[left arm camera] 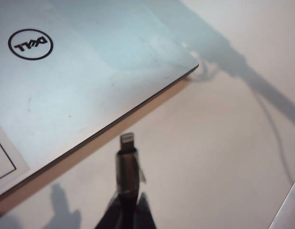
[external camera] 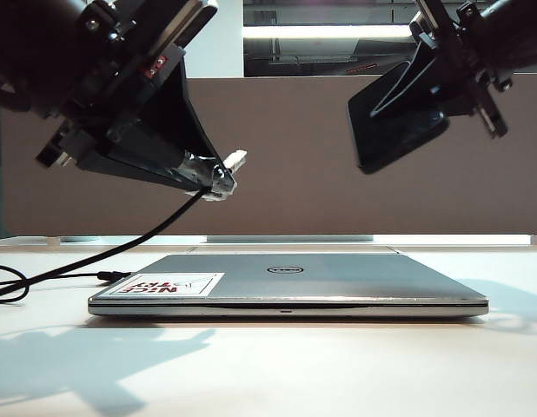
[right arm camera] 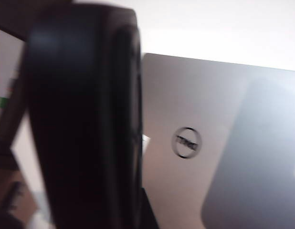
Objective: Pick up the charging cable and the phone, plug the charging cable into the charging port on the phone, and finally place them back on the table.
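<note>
The laptop (external camera: 338, 282) has a brushed silver metal lid, smooth and softly sheened, with a glossy paper sticker (external camera: 169, 283) at one corner of it. The tabletop (external camera: 295, 365) beneath the laptop is smooth, white and faintly reflective. Above the laptop, the charging cable (external camera: 147, 233) is thin matt black cord ending in a shiny metallic plug with a pale tip. The phone (external camera: 394, 122), also above the laptop, looks like glossy black plastic. The divider panel (external camera: 295, 156) behind the laptop is matt grey-brown.

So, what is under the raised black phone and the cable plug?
Under the flat black phone in the right pincer lies the closed silver laptop. The left pincer holds the silver-tipped black charging cable above its left part. The table beneath the laptop is covered.
</note>
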Controlling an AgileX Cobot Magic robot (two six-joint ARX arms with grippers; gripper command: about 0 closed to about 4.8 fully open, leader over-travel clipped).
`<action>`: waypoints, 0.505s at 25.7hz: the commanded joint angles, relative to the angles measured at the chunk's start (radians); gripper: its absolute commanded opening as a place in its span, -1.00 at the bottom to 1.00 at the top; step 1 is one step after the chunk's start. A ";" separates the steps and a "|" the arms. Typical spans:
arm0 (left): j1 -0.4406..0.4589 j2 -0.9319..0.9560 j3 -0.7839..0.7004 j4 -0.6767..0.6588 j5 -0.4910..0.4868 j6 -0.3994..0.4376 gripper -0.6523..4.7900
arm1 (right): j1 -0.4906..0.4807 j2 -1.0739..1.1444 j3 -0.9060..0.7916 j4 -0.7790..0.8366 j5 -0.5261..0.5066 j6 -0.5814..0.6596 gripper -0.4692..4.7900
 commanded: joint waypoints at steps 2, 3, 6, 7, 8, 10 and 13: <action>-0.003 -0.003 0.000 0.013 0.001 -0.035 -0.78 | 0.017 -0.007 -0.064 0.252 -0.086 0.126 -0.84; -0.003 -0.002 0.000 0.013 0.001 -0.037 -0.78 | 0.023 -0.006 -0.080 0.294 -0.097 0.150 -0.84; -0.005 -0.001 0.000 0.013 0.001 -0.039 -0.78 | 0.046 0.000 -0.126 0.423 -0.113 0.222 -0.84; -0.005 -0.001 0.000 0.013 0.001 -0.039 -0.78 | 0.050 0.006 -0.135 0.453 -0.115 0.232 -0.84; -0.005 -0.001 0.000 0.013 0.001 -0.043 -0.78 | 0.060 0.010 -0.145 0.484 -0.116 0.245 -0.84; -0.005 -0.001 0.000 0.013 0.001 -0.068 -0.78 | 0.094 0.032 -0.153 0.544 -0.121 0.253 -0.84; -0.005 -0.001 0.000 0.013 0.001 -0.070 -0.78 | 0.136 0.073 -0.153 0.636 -0.152 0.298 -0.84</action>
